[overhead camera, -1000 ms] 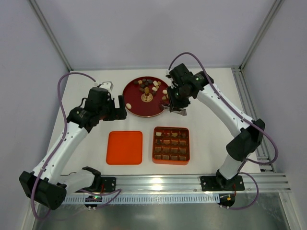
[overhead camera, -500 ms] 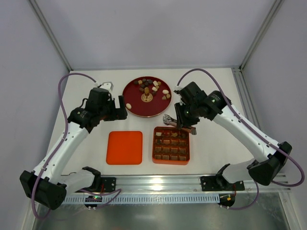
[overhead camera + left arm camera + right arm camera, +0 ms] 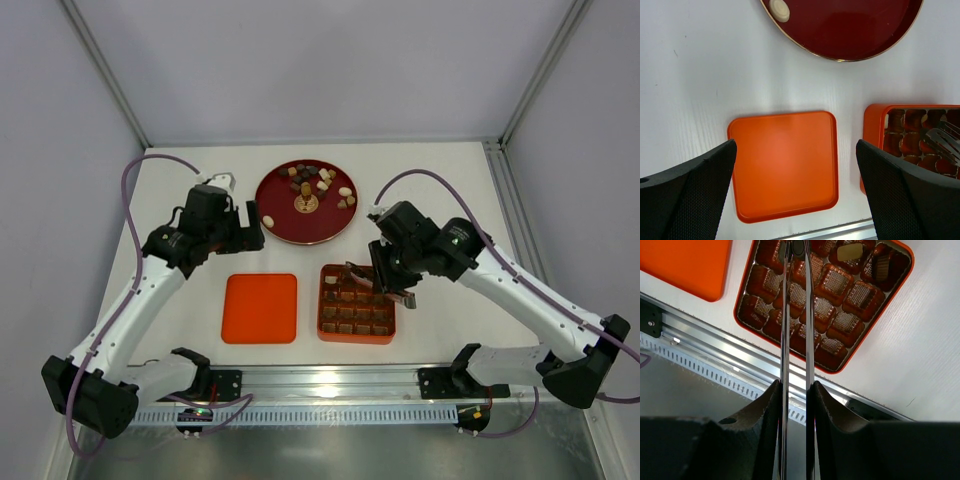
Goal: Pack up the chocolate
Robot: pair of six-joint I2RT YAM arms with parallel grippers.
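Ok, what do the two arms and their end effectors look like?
The left arm and right arm are white tubular links with black joint housings; a purple-grey cable loops along each. The left end effector has broad black, finely textured fingers; the right end effector has black curved ones.

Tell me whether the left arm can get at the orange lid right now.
Probably yes. The left gripper has its fingers wide open, with the lid framed between them in the wrist view, its top bare. The right gripper, holding the tweezers, is over the box beside it, not the lid.
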